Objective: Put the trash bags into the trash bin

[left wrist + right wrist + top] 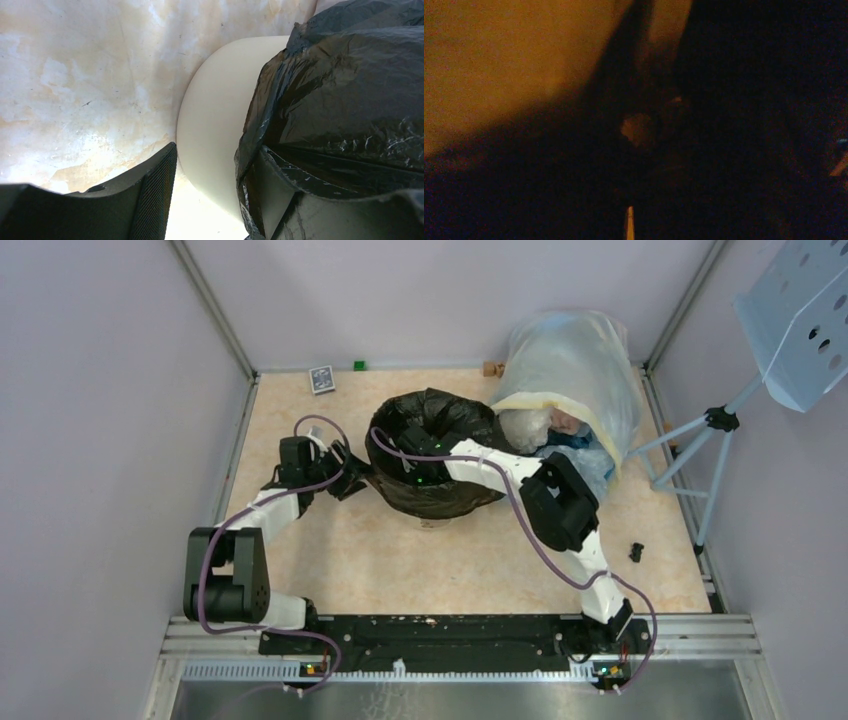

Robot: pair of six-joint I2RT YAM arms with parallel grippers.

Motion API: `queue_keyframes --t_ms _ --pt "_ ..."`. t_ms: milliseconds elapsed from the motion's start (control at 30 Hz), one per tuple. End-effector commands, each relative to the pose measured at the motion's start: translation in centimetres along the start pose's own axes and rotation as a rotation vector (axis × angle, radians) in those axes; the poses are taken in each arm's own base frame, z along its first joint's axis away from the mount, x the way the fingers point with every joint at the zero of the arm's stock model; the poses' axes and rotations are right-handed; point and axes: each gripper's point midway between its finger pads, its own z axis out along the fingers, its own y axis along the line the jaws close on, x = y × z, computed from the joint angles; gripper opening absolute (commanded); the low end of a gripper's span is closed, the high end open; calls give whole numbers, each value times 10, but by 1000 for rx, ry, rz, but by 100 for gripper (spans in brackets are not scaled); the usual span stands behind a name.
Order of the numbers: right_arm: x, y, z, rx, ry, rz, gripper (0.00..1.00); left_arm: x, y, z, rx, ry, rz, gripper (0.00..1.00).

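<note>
A black trash bag [440, 420] is draped over the round bin in the middle of the table, its mouth open upward. In the top view the bag hides nearly all of the bin. In the left wrist view the bin's cream wall [215, 120] is bare on the left and the bag [350, 90] covers its right part. My left gripper [350, 475] is open at the bin's left side [217, 155], with the bag's hanging edge against its right finger [325, 215]. My right arm [480, 460] reaches down into the bag. Its wrist view is almost black, so its fingers are hidden.
A large translucent sack [575, 370] full of stuff lies at the back right, touching the bag. A small card box [321, 379] and a green block [358, 365] sit at the back wall. A small black object [636, 552] lies at the right. A perforated panel on a stand [800, 320] is at the right wall.
</note>
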Motion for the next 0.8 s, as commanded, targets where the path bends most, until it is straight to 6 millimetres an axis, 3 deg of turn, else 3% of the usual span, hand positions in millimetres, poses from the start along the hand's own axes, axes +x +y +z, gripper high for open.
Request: queue_keyframes --t_ms 0,167,300,467,767 --pt "-9 2 -5 -11 -22 11 0 -14 -22 -6 52 -39 78 63" --pt "-43 -1 -68 25 -188 9 0 -28 -23 -25 -18 -137 130 65" --pt "-47 -3 -95 37 -211 -6 0 -38 -31 -42 -43 -198 185 68" --pt "-45 -9 -100 48 -203 1 1 -48 -43 -59 -77 -226 229 72" --pt "-31 -33 -81 5 -167 57 0 -64 -86 -94 -46 -295 364 78"
